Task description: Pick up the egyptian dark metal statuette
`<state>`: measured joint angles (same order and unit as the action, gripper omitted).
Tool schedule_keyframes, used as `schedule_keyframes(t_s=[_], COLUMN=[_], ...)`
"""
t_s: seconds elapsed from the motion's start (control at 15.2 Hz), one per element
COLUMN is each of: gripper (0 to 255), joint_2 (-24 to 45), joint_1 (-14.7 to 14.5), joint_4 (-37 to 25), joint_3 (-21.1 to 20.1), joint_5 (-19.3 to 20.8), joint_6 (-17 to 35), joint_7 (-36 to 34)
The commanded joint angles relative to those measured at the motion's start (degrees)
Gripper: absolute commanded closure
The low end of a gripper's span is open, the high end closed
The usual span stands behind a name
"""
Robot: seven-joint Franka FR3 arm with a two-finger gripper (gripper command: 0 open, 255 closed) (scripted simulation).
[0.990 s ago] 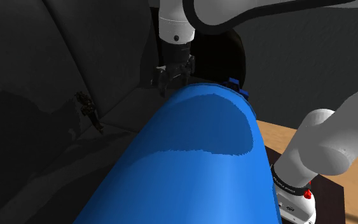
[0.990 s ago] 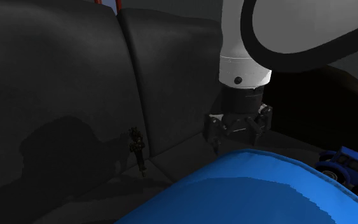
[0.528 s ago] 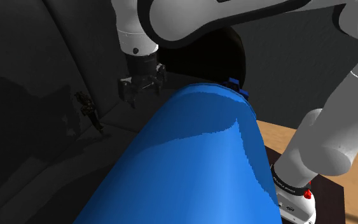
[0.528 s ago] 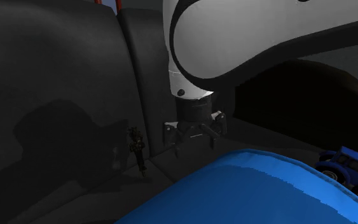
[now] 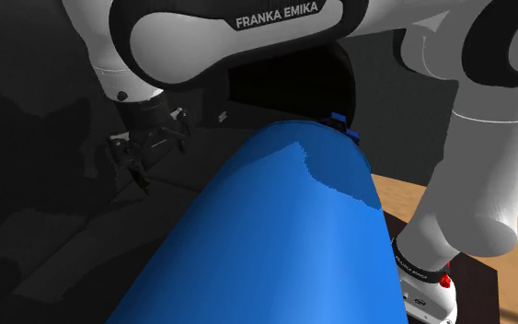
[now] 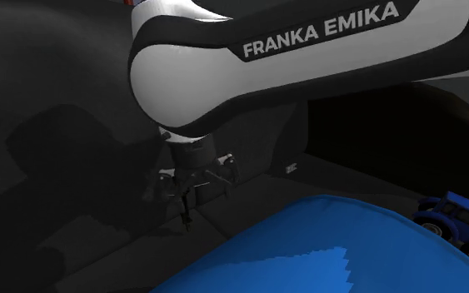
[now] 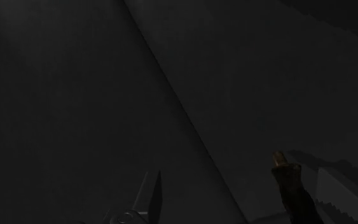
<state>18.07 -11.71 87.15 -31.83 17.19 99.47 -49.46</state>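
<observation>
The all-black pincer [image 6: 192,191], fingers apart, hangs over the small dark upright statuette [image 7: 290,188], which stands between them, close beside one finger.

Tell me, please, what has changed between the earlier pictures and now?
The black two-finger gripper swung toward the shoulder view's left and came down from beside the large blue rounded object to the small dark metal statuette. The statuette is now between its open fingers and is not clasped. The statuette, the blue object and the blue toy car stayed in place.
</observation>
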Motion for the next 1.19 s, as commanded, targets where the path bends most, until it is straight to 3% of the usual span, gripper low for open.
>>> schedule_keyframes(t_s=[0.0,0.13,0.73,0.79,1.12], gripper=[0,0,0,255,255], joint_2=[5.5,9.7,10.0,9.9,9.9], joint_1=[-3.0,-5.5,-4.8,-4.8,-4.8], joint_4=[-6.6,-12.0,-6.5,-6.4,-6.4], joint_3=[0.1,0.6,0.9,0.9,0.9], joint_5=[2.8,4.7,5.1,5.0,5.0], joint_6=[-2.2,-4.0,1.5,1.5,1.5], joint_7=[-1.8,-2.6,-3.7,-3.8,-3.7])
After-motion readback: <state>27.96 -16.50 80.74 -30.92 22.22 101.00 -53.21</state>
